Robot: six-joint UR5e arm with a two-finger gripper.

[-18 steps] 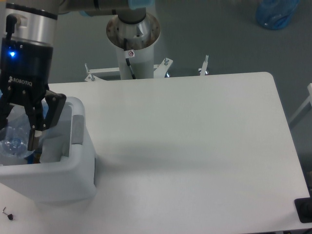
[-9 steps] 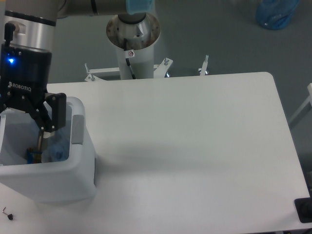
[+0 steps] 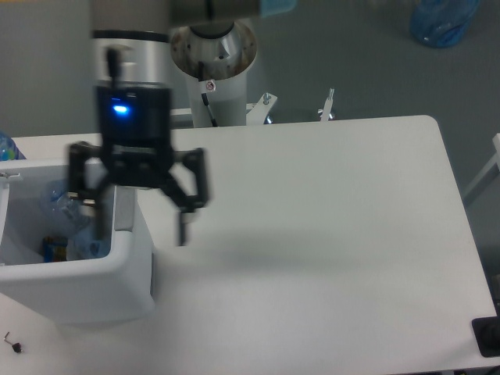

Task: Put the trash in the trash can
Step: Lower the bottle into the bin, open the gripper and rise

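The trash can (image 3: 78, 281), a large white bin with a thick rim, stands at the table's left edge. Inside it lies the trash, a clear crushed bottle (image 3: 62, 205) with blue and red showing near the bottom. My gripper (image 3: 141, 226) hangs open and blurred by motion above the bin's right wall. One finger is over the bin's inside, the other over the table to the right. Nothing is between the fingers.
The robot's white base column (image 3: 212, 55) rises behind the table's back edge. A blue bag (image 3: 441, 19) lies on the floor at the top right. A small black bit (image 3: 12, 341) sits by the bin's front left corner, and a black object (image 3: 488, 336) at the table's right front corner.
The bottle left the fingers and dropped into the bin. The gripper then swung right, from over the bin's inside to over its right wall, fingers spread wide.
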